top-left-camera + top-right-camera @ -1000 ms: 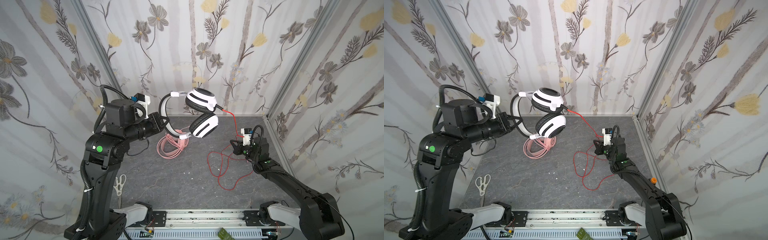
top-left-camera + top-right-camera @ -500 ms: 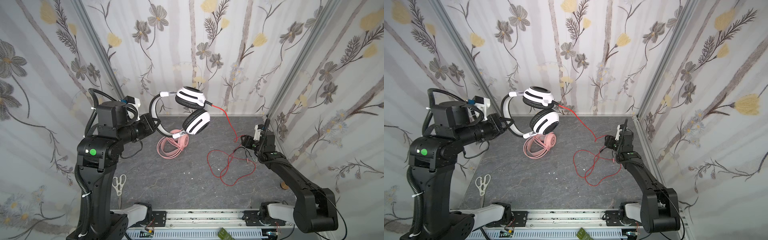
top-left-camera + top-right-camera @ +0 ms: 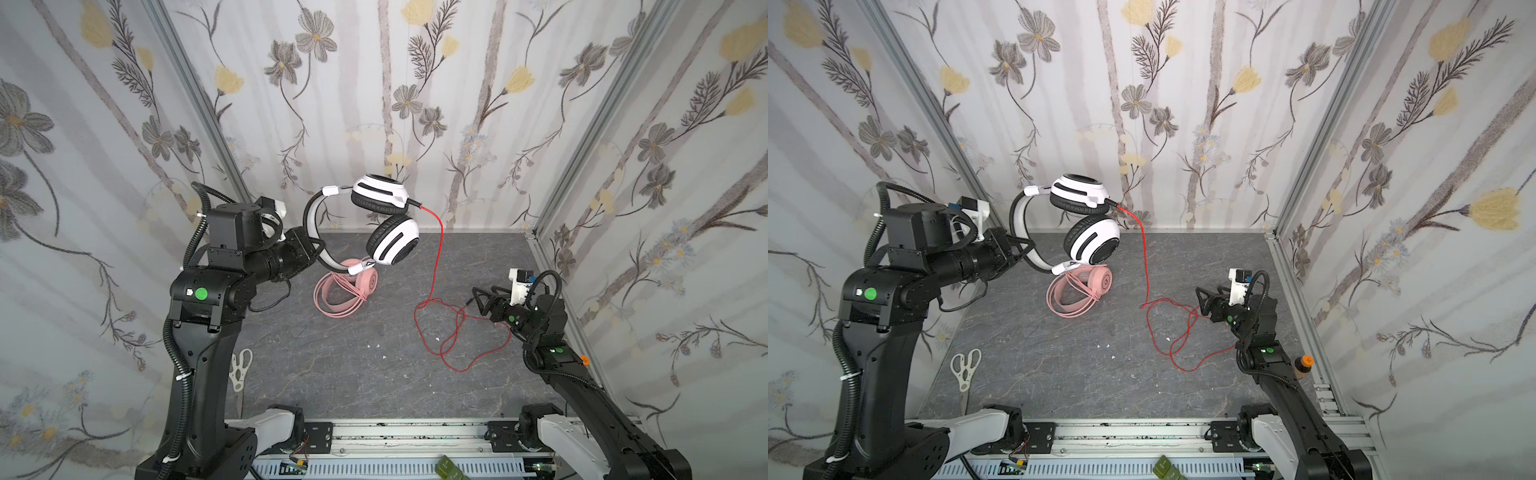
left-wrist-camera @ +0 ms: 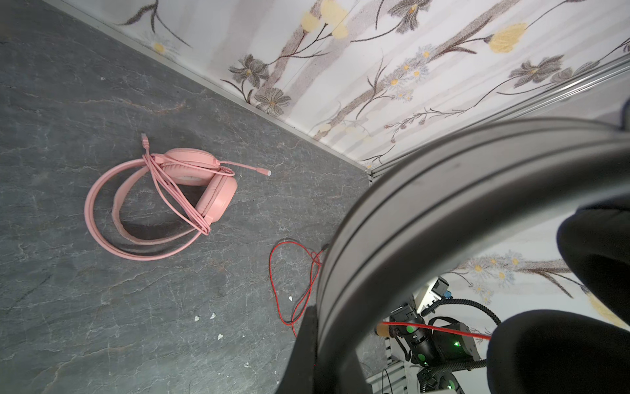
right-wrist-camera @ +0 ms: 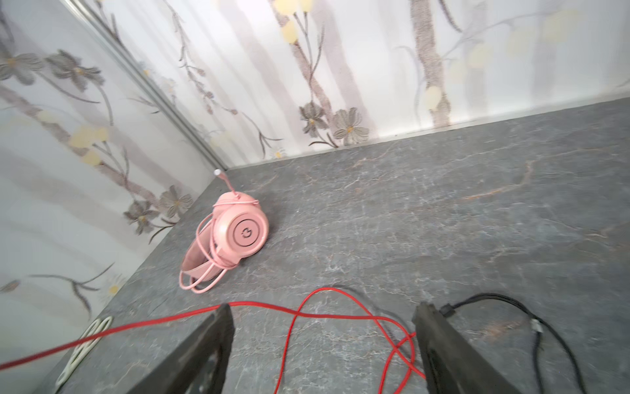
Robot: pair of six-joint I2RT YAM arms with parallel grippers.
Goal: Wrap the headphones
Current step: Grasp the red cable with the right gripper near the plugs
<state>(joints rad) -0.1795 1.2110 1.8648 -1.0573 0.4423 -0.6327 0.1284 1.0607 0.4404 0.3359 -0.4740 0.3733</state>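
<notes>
grey marble-look tabletop [image 3: 332,365] | floral walls [image 3: 415,104] | L end effector [image 3: 315,248] pinching white-black headset [image 3: 395,245] | R end effector [image 5: 322,344] spread

Glossy plastic headphones [image 3: 395,245]; matt stone-look tabletop [image 3: 353,374]

Floral wallpaper walls [image 3: 457,104] on three sides; aluminium corner posts [image 3: 195,104]; grey veined floor [image 3: 332,353]; bright even light.

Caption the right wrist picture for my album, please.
Open right gripper facing the loose red cable, pink headphones lying on the grey table beyond.
</notes>
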